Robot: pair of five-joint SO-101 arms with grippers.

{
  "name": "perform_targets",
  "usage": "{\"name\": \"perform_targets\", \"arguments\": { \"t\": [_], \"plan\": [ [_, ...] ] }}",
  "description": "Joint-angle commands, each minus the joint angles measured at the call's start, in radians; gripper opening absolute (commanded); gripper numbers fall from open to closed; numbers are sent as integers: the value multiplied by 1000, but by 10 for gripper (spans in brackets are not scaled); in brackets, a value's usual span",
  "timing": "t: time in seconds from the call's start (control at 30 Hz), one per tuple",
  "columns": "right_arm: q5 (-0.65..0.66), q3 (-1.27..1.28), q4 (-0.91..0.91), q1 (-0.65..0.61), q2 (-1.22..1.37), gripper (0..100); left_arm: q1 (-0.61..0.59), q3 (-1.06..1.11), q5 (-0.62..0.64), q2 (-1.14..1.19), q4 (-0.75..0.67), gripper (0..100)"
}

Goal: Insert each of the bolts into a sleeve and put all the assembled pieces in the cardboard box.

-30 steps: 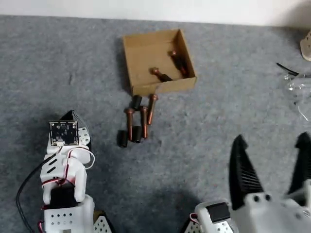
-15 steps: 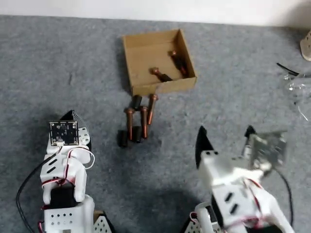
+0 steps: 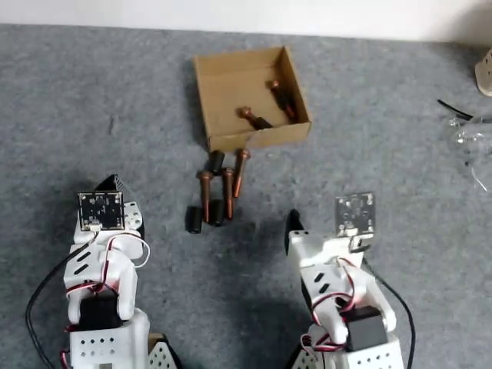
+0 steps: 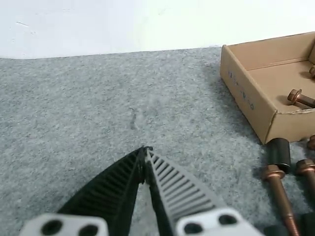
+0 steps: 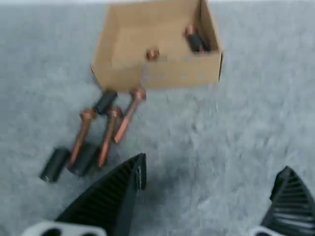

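The cardboard box point(image 3: 250, 96) sits at the back centre and holds two bolts in sleeves point(image 3: 283, 98) point(image 3: 254, 118). In front of it three copper bolts point(image 3: 205, 196) point(image 3: 228, 191) point(image 3: 240, 171) lie among black sleeves point(image 3: 216, 161) point(image 3: 194, 219) point(image 3: 217, 212). My left gripper point(image 4: 146, 167) is shut and empty, low over the carpet left of the pile point(image 3: 115, 184). My right gripper point(image 5: 214, 172) is open and empty, right of and nearer than the pile point(image 3: 323, 223). The right wrist view has the box point(image 5: 157, 76), bolts point(image 5: 108, 132) and sleeves point(image 5: 54, 164) ahead.
Grey carpet covers the table. Clear plastic and black cables point(image 3: 469, 134) lie at the far right, with a pale object point(image 3: 484, 73) at the edge. A white wall borders the back. Open carpet lies between the two arms.
The right arm has come down from close under the camera and swung left; its open gripper now sits low near the pile. The left arm and the parts have not moved.
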Motion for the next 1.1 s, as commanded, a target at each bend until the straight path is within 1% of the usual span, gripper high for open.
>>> {"name": "perform_targets", "arguments": {
  "t": [0.0, 0.17, 0.3, 0.37, 0.5, 0.67, 0.93, 1.07],
  "plan": [
    [5, 44, -38, -10, -18, 368, 13, 1, -5, -4, -17, 10],
    [5, 119, -38, -31, -18, 368, 13, 1, -5, -4, -18, 11],
    [5, 188, -38, -139, -18, 368, 13, -8, -2, -4, -14, 11],
    [5, 209, -38, -171, -18, 368, 13, -31, -2, 4, -12, 11],
    [5, 213, -38, -174, -15, 368, 13, -53, 0, 5, -3, 11],
    [5, 209, -38, -176, -10, 368, 15, -94, 2, 5, 74, 11],
    [3, 209, -31, -173, -10, 368, 15, -111, 2, 7, 80, 11],
    [3, 211, -31, -173, -10, 368, 15, -140, 2, 7, 126, 11]
  ]
}}
